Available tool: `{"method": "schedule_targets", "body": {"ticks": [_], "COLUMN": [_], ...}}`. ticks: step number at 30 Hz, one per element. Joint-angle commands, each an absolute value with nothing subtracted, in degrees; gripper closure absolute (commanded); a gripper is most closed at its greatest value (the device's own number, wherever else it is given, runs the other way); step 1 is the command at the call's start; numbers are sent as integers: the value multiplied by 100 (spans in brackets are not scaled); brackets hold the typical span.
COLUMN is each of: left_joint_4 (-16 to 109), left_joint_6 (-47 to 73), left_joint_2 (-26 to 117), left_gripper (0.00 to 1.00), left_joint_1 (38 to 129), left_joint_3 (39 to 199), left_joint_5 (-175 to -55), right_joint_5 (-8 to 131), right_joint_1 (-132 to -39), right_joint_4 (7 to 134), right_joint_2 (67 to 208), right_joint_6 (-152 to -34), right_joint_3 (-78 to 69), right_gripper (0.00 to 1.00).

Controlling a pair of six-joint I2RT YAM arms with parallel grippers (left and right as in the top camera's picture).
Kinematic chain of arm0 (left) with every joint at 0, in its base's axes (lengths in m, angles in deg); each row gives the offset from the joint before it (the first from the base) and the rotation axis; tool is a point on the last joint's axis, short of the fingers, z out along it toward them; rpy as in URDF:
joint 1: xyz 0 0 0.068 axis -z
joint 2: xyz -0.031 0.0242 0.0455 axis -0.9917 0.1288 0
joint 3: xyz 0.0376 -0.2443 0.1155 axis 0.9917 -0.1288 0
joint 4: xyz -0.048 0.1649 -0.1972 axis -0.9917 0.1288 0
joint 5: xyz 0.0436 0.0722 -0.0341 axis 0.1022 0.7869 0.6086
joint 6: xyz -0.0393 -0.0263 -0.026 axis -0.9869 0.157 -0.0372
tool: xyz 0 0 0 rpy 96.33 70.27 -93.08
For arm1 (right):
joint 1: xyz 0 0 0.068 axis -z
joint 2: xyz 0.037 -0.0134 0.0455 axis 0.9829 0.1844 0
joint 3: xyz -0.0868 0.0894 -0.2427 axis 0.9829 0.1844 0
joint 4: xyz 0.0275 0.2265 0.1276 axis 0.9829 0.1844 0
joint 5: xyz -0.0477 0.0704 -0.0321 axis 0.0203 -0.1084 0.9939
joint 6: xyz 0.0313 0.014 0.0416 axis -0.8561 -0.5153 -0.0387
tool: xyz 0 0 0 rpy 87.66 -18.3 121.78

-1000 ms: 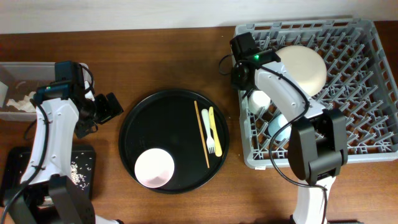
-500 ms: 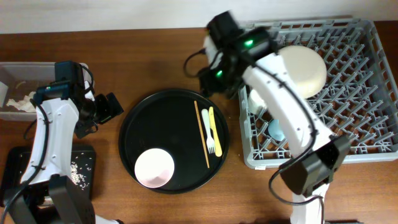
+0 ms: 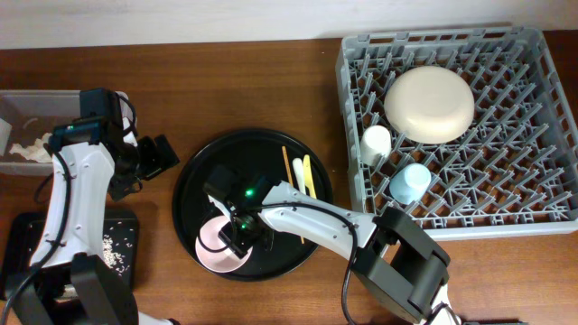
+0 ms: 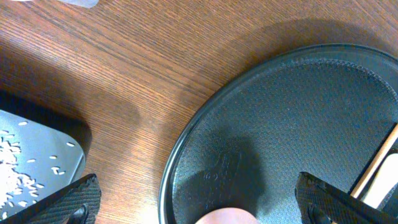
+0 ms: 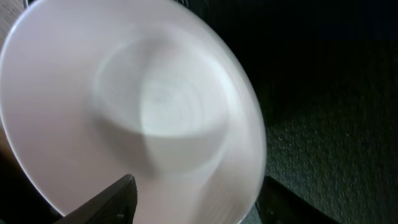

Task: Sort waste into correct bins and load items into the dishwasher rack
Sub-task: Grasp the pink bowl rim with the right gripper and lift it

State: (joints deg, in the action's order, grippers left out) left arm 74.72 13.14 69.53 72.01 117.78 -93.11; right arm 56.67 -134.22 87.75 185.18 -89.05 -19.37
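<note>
The pink bowl [image 3: 213,249] stands upright at the front of the big round black tray [image 3: 194,190]. My right gripper [image 3: 237,233] is open and low over it. In the blurred right wrist view its jaws [image 5: 199,205] straddle the rim of the pink bowl [image 5: 155,106], one finger inside and one outside. The white fork [image 3: 307,200], yellow knife [image 3: 308,171] and wooden stick [image 3: 287,171] lie on the tray's right side. My left gripper [image 3: 158,155] is open and empty beside the tray's left edge. The dishwasher rack [image 3: 533,171] holds the cream plate [image 3: 430,102], white cup [image 3: 375,143] and light blue cup [image 3: 409,181].
The clear tub [image 3: 18,108] with white napkins [image 3: 32,149] is at the far left. The shallow black tray [image 3: 122,244] with rice grains lies in front of it and also shows in the left wrist view [image 4: 31,168]. The right arm stretches across the round tray.
My right arm has swung from the rack's left side across to the round tray and come down over the pink bowl. The left arm has not moved.
</note>
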Motion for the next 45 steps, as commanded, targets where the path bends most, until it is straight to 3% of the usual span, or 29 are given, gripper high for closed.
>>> {"method": "schedule_targets", "body": {"ticks": [1, 10, 14, 18, 27, 32, 40, 45], "left_joint_4": [7472, 7472, 7472, 7472, 7472, 7472, 7477, 7477], "left_joint_6": [1300, 1300, 1300, 1300, 1300, 1300, 1300, 1300], "left_joint_2": [6898, 6898, 6898, 6898, 6898, 6898, 6898, 6898], "left_gripper": [1, 1, 1, 0, 1, 0, 1, 1], "left_joint_1": [7194, 7194, 7194, 7194, 7194, 7194, 7194, 7194], "left_joint_3": [11831, 11831, 11831, 11831, 11831, 11831, 11831, 11831], "left_joint_5": [-9351, -9351, -9353, -9351, -9351, -9351, -9351, -9351], "right_joint_5": [5658, 6530, 6559, 6544, 6568, 6561, 6391, 6603], "right_joint_1": [-13449, -13438, -13440, -13440, -13438, -13438, -13376, -13103], "right_joint_4": [8535, 7927, 7960, 7951, 7781, 7809, 7984, 8535], "right_joint_2": [18466, 18464, 18464, 18464, 18464, 18464, 18363, 16929], "right_joint_6": [-8922, -8926, -9012, -9012, -9009, -9009, -9009, -9007], "right_joint_3": [-1703, -1590, -1590, -1590, -1590, -1590, -1821, -1983], "right_gripper": [34, 35, 45, 66, 71, 96, 96, 96]}}
